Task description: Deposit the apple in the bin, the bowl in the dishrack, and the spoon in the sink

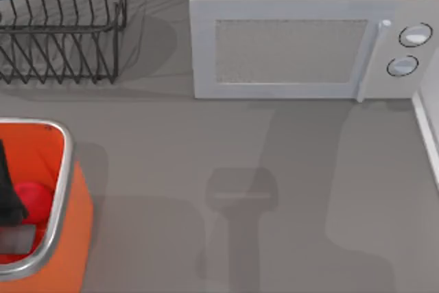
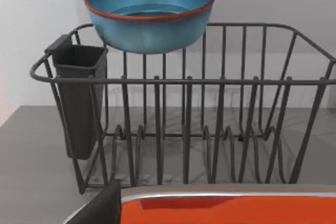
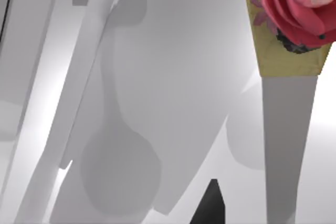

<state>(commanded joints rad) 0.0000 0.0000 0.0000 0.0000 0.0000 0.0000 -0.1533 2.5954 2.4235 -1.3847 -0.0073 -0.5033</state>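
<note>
Left gripper (image 1: 7,193) hangs over the orange bin (image 1: 65,169) at the table's left edge — whether its fingers are apart or together I cannot tell. Just beside it, the red apple (image 1: 36,200) lies inside the bin. Beyond the gripper stands the black dishrack (image 2: 210,108), the teal bowl (image 2: 149,11) perched on its rim — a microwave (image 1: 295,46) sits farther right.

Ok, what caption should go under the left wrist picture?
Teal bowl perched on the black dishrack, orange bin rim below.
</note>
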